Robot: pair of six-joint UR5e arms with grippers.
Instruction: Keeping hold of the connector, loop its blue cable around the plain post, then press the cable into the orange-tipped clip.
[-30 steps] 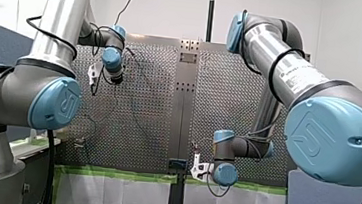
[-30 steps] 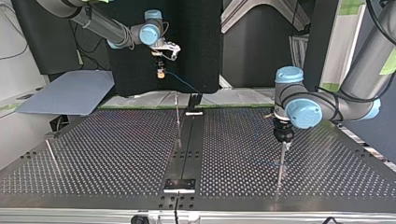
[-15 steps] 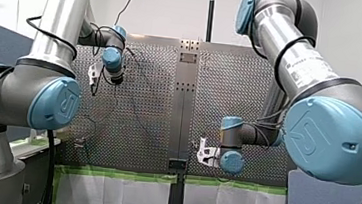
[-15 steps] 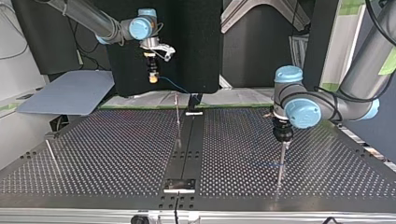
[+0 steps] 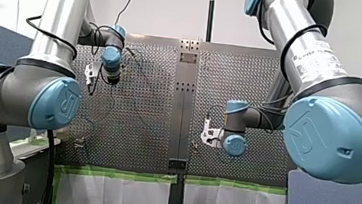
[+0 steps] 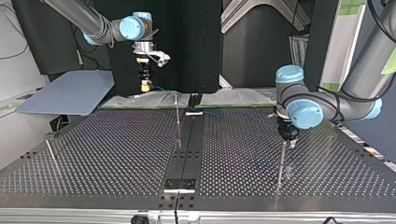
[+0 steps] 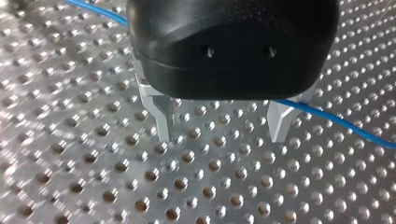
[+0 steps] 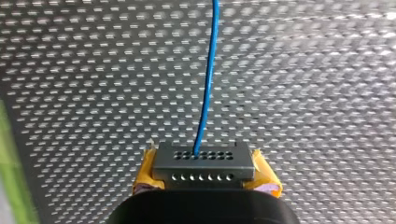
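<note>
My right gripper (image 8: pixel 203 183) is shut on a grey connector (image 8: pixel 203 163), which sits between its yellow pads (image 8: pixel 264 177). A blue cable (image 8: pixel 208 79) leaves the connector and runs ahead over the perforated table. In the top view this gripper (image 6: pixel 146 86) hangs above the table's far edge, at the left. My left gripper (image 7: pixel 222 127) stands open close over the table, with nothing between its metal fingers (image 7: pixel 161 116). The blue cable (image 7: pixel 345 125) passes behind them. In the top view my left gripper (image 6: pixel 288 139) is just above a thin upright post (image 6: pixel 280 163).
A second thin post (image 6: pixel 177 116) stands near the table's centre strip (image 6: pixel 187 149). A third post (image 6: pixel 52 155) leans near the top view's left edge. A grey sheet (image 6: pixel 65 95) lies beyond the table at the left. Green tape (image 5: pixel 122 174) lines the near edge in the front view.
My right arm has carried the connector lower and to the left in the top view, away from the centre strip. My left gripper has shifted only slightly and stays open.
</note>
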